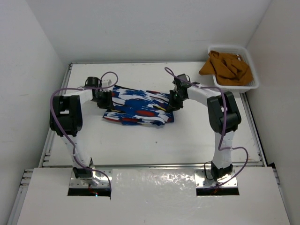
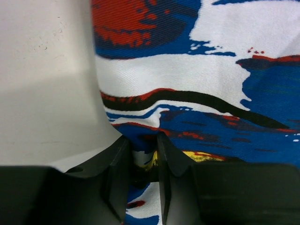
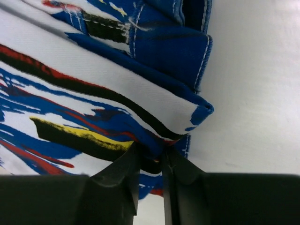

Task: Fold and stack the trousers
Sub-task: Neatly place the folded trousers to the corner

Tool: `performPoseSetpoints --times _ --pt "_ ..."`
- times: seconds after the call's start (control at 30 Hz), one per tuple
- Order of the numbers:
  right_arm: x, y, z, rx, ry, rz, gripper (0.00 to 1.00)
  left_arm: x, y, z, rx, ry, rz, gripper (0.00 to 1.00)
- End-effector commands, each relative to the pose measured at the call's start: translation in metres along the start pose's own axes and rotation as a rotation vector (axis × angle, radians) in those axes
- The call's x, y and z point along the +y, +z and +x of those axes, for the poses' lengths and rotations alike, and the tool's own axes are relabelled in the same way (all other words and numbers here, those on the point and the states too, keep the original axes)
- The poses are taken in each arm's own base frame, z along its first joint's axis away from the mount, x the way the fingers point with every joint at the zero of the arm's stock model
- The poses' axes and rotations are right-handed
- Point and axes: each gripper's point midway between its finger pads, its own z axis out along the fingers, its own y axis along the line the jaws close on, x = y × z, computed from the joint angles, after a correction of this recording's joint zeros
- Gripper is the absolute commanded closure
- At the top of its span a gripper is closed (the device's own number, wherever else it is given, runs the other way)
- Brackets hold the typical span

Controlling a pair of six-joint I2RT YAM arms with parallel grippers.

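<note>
- On the middle of the table (image 1: 187,140), the trousers (image 1: 138,108) lie bunched between both arms
- The left gripper (image 2: 143,146) pinches the cloth's left edge; the right gripper (image 3: 151,155) pinches a folded right edge
- Both ends should rise evenly, cloth taut, so the fold lands square

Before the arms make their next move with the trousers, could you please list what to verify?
1. Fabric between the left jaws: ok, a fold of the trousers sits between them.
2. Fabric between the right jaws: ok, they pinch a folded corner.
3. Grips at opposite ends: ok.
4. All layers caught: cannot tell.
5. Bare table nearer the arms for folding: ok.
6. Basket of orange cloth out of the way: ok.
</note>
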Motion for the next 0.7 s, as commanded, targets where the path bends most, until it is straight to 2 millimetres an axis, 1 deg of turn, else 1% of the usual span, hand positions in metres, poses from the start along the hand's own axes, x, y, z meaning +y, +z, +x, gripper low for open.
performPoseSetpoints --times 0.0,0.03,0.07,0.1,0.13,0.17,0.2,0.23,0.27,0.3,0.33,0.37,0.4,0.43,0.47,0.5,0.53,0.57,0.6,0.63,0.67 --pt "0.008 0.015 -0.041 -0.075 0.015 -0.047 0.83 -0.013 0.009 -0.016 -0.021 -0.019 0.067 0.77" --pt "0.009 0.019 -0.062 -0.113 0.023 -0.053 0.85 -0.013 0.010 -0.025 -0.043 -0.021 0.067 0.77" --pt "0.001 0.018 -0.079 -0.147 0.062 -0.051 0.88 -0.010 0.014 -0.033 -0.059 -0.028 0.058 0.77" --pt "-0.006 0.019 -0.092 -0.175 0.083 -0.038 0.89 -0.010 0.011 -0.058 -0.121 -0.009 0.056 0.77" --pt "-0.007 0.020 -0.116 -0.220 0.094 -0.039 0.90 -0.010 0.016 -0.067 -0.137 -0.015 0.059 0.77" --pt "-0.018 0.018 -0.132 -0.252 0.112 -0.025 0.92 -0.012 0.016 -0.079 -0.165 -0.028 0.067 0.77" --pt "-0.025 0.019 -0.145 -0.281 0.119 -0.004 0.92 -0.014 0.013 -0.103 -0.226 -0.015 0.074 0.77" --pt "-0.017 0.010 -0.173 -0.343 0.106 -0.021 0.92 -0.016 0.013 -0.114 -0.250 -0.024 0.085 0.77" --pt "-0.029 0.024 -0.180 -0.342 0.123 -0.007 0.92 -0.015 0.022 -0.119 -0.255 -0.029 0.095 0.76" --pt "-0.021 0.015 -0.208 -0.406 0.112 -0.027 0.92 -0.019 0.018 -0.142 -0.306 -0.017 0.109 0.75" --pt "-0.025 0.017 -0.220 -0.428 0.120 -0.028 0.91 -0.016 0.029 -0.145 -0.305 -0.018 0.115 0.73" --pt "-0.033 0.037 -0.225 -0.421 0.146 -0.023 0.91 -0.015 0.031 -0.155 -0.322 -0.013 0.115 0.67" --pt "-0.034 0.041 -0.234 -0.439 0.162 -0.032 0.91 -0.018 0.025 -0.178 -0.374 0.012 0.120 0.65" --pt "-0.032 0.044 -0.254 -0.487 0.190 -0.065 0.90 -0.012 0.035 -0.181 -0.372 0.003 0.114 0.62" --pt "-0.031 0.044 -0.263 -0.514 0.205 -0.081 0.90 -0.011 0.035 -0.192 -0.393 0.007 0.108 0.61" --pt "-0.031 0.044 -0.271 -0.541 0.222 -0.096 0.90 -0.013 0.029 -0.210 -0.431 0.015 0.105 0.60" --pt "-0.033 0.041 -0.283 -0.593 0.238 -0.107 0.90 -0.008 0.038 -0.211 -0.427 0.010 0.099 0.59" --pt "-0.034 0.041 -0.287 -0.609 0.266 -0.113 0.90 -0.008 0.039 -0.217 -0.437 0.018 0.097 0.57" --pt "-0.036 0.041 -0.289 -0.621 0.276 -0.110 0.90 -0.007 0.035 -0.227 -0.455 0.031 0.093 0.57" --pt "-0.034 0.037 -0.295 -0.646 0.274 -0.123 0.89 -0.005 0.041 -0.226 -0.447 0.033 0.089 0.57" --pt "-0.032 0.034 -0.297 -0.657 0.265 -0.132 0.88 -0.004 0.041 -0.229 -0.450 0.036 0.081 0.55"
